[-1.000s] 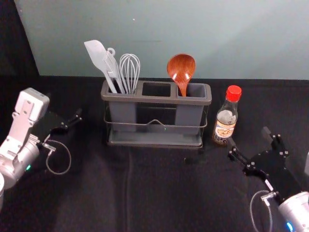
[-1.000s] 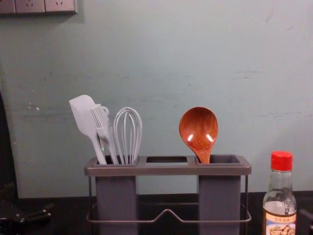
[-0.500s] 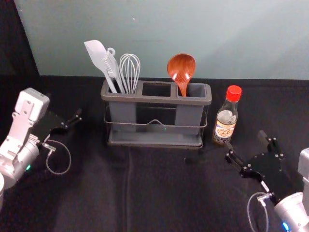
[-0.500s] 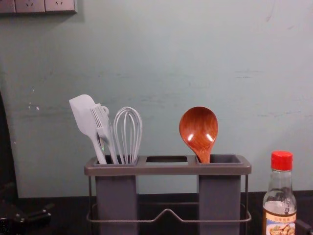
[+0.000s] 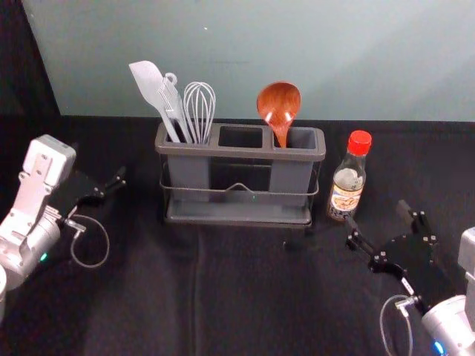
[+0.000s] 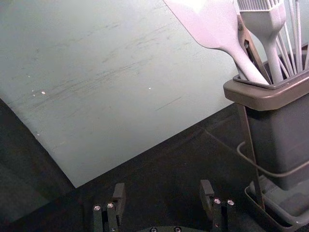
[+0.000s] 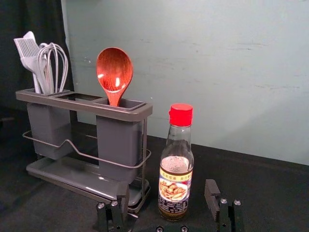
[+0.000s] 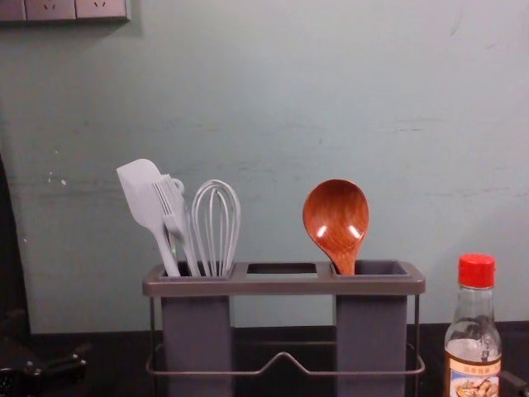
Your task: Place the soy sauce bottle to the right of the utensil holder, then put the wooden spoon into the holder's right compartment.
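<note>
Right gripper [image 5: 378,216], one, spread, empty. Head view: nearby, one red-capped glass soy sauce bottle [image 5: 346,191], upright, right of one grey utensil holder [image 5: 240,152]; left gripper [image 5: 102,176], one, spread, at left. Chest view: one brown wooden spoon [image 8: 335,220], right compartment [image 8: 371,331].

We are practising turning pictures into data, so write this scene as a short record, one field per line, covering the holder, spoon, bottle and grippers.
holder: upright, three openings
left compartment: spatula, brush, whisk, another tool partly hidden
middle opening: no utensil seen
right compartment: wooden spoon, bowl up
bottle: upright, red cap, right of holder
left gripper: open, empty, left of holder
right gripper: open, empty, near the bottle
task: both items appear placed
</note>
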Robot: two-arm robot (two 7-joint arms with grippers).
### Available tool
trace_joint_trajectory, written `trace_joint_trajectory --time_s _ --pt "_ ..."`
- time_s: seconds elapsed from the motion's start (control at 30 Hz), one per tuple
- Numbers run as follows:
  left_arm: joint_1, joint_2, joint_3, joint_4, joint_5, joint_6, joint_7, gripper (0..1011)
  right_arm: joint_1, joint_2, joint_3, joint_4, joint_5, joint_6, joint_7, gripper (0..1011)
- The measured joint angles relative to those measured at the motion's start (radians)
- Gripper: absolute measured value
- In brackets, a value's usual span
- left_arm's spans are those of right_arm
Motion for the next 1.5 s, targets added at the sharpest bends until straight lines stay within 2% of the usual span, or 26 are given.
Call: trace_joint_trajectory --time_s 1.5 --pt "0.0 0.0 0.0 0.0 0.0 0.0 0.0 1005 -0.001 0.001 0.0 -0.001 0.0 -0.001 -0.002 1000"
